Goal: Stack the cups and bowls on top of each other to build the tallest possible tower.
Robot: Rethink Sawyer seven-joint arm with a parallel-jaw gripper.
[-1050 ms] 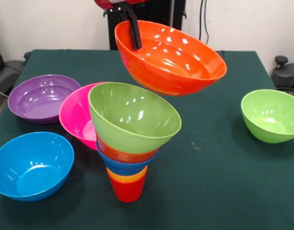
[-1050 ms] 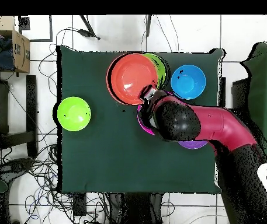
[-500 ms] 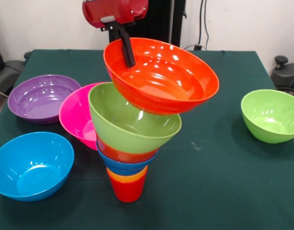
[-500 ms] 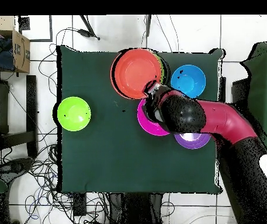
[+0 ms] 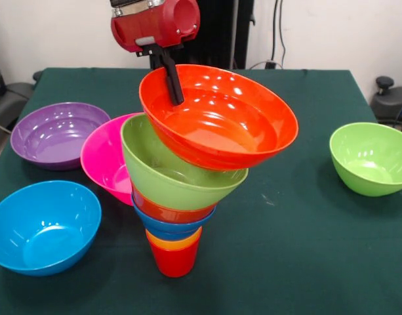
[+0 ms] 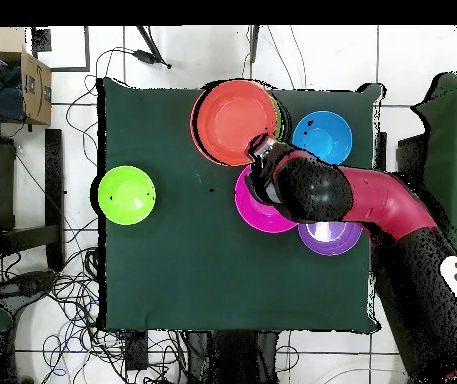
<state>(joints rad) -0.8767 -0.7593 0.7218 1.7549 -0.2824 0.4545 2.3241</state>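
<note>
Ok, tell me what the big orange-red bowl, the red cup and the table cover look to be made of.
Large orange-red bowl: likely glossy moulded plastic, with sharp light glints. Red cup: probably the same plastic, smooth and shiny. Table cover: looks like matte dark green cloth, with no shine.

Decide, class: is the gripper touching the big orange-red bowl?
Touching. In the front view the gripper pinches the big orange-red bowl at its far rim, one dark finger lying against the inner wall with no gap.
</note>
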